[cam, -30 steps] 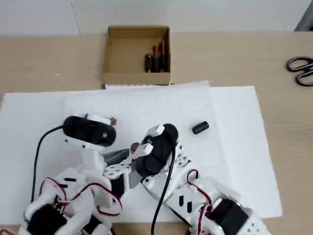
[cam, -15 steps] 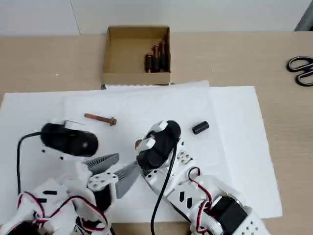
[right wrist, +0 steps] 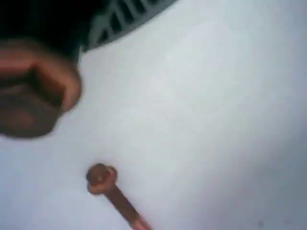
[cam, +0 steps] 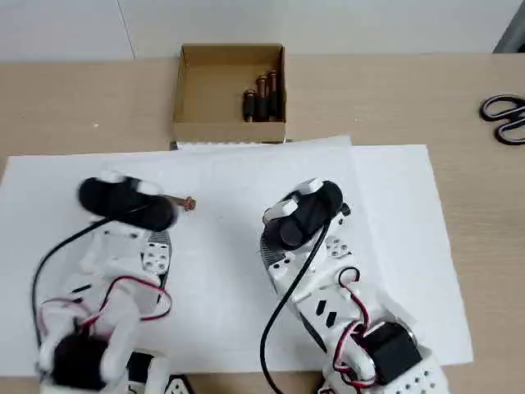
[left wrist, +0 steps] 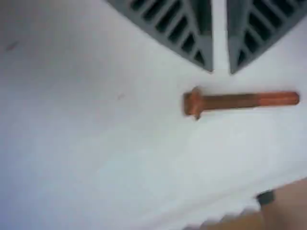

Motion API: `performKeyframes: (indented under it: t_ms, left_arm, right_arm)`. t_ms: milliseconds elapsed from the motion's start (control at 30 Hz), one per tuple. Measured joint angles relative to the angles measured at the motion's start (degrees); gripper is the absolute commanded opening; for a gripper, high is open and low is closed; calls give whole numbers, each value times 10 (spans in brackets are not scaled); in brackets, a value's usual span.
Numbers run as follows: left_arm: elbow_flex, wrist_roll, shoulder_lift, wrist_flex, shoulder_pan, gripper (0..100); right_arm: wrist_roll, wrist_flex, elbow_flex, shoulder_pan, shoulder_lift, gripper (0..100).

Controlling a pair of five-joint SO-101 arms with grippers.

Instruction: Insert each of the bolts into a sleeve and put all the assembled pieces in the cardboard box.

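The left gripper (left wrist: 219,71), jaws narrowly parted, is hovering over the loose bolt (left wrist: 240,100) toward the paper's (cam: 394,180) far-left corner, seemingly lining up a grasp, while the right gripper (right wrist: 57,57) is clutching a copper bolt (right wrist: 33,96).

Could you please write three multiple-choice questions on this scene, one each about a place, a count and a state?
1. Where does the loose bolt lie?
A. in a gripper
B. on the white paper
C. on the bare tabletop

2. How many assembled pieces are in the cardboard box?
A. one
B. three
C. five

3. How is the left gripper?
A. open, not touching the loose bolt
B. shut on the loose bolt
C. shut on nothing

Answers:
1 B: it lies flat on the sheet.
2 B: three sit side by side at one wall.
3 A: paper shows between the fingertips, and the loose bolt lies clear of them.
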Motion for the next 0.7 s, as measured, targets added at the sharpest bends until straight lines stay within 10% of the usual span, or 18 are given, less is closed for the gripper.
performKeyframes:
  t_ms: [367, 700]
  left_arm:
    - [293, -14, 5, -205, -9, 6]
    - [325, -14, 5, -225, -9, 6]
  right_arm:
    - [0, -10, 9, 107, 1, 3]
    - [29, -141, -37, 127, 127, 3]
